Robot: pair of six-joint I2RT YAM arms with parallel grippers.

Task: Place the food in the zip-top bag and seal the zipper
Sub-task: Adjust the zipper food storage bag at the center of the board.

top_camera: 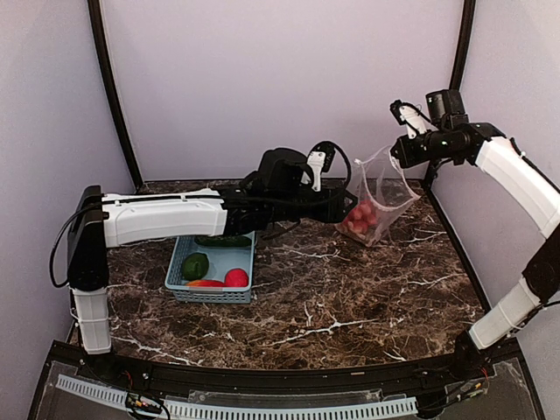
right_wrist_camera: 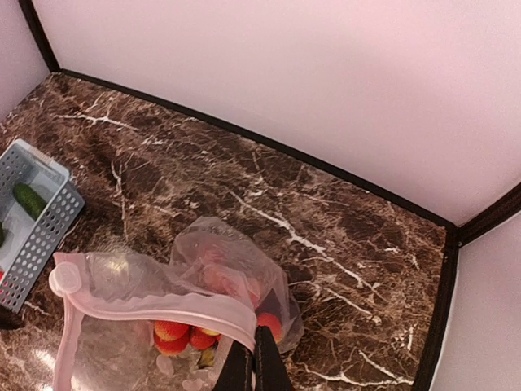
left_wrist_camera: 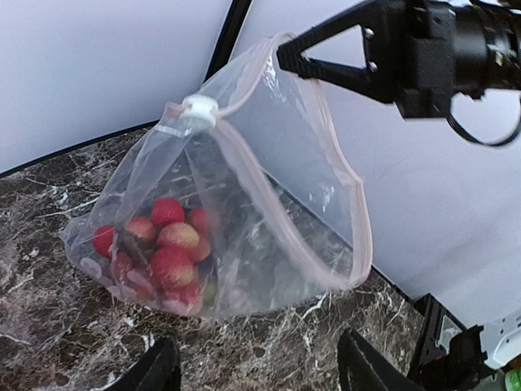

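The clear zip-top bag (top_camera: pixel 374 203) hangs with its bottom on the table and its mouth gaping open. My right gripper (top_camera: pixel 395 156) is shut on the top corner of its rim. Its fingers (right_wrist_camera: pixel 254 368) pinch the pale pink zipper (right_wrist_camera: pixel 163 303), which ends in a white slider (left_wrist_camera: pixel 199 111). Several red and peach fruits (left_wrist_camera: pixel 167 251) lie in the bag's bottom. My left gripper (left_wrist_camera: pixel 260 376) stands open just in front of the bag, high over the table, with nothing between its fingers. Cucumber (top_camera: pixel 223 240), avocado (top_camera: pixel 195 265), a red fruit (top_camera: pixel 235 278) and an orange-red pepper (top_camera: pixel 204 283) lie in the basket.
The light blue slotted basket (top_camera: pixel 179 262) stands at the left of the marble table, under my left forearm. Pale walls with black corner posts close the back and sides. The bag sits near the back right corner.
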